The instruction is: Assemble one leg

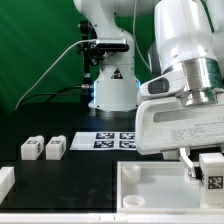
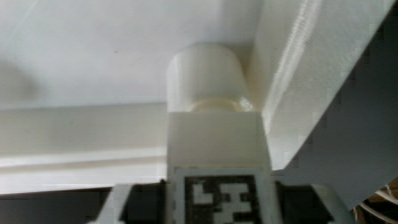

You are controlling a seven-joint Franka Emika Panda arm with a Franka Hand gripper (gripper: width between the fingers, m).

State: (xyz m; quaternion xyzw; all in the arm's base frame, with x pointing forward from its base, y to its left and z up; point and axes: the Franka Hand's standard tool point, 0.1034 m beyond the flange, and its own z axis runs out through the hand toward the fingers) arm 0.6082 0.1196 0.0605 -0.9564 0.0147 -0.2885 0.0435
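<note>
My gripper (image 1: pixel 204 168) is shut on a leg (image 1: pixel 213 172), a small white block with a black-and-white tag, and holds it over the exterior view's right end of the large white tabletop piece (image 1: pixel 150 186). In the wrist view the gripper (image 2: pixel 217 204) clamps the tagged end of the leg (image 2: pixel 206 110). The leg's rounded end points at an inner corner of the tabletop's raised rims (image 2: pixel 281 60); whether it touches I cannot tell. Two more legs (image 1: pixel 30 148) (image 1: pixel 54 147) lie side by side at the exterior view's left.
The marker board (image 1: pixel 108 140) lies behind the tabletop in front of the arm's base (image 1: pixel 112 92). Another white part (image 1: pixel 5 181) shows at the exterior view's left edge. A green curtain hangs at the back.
</note>
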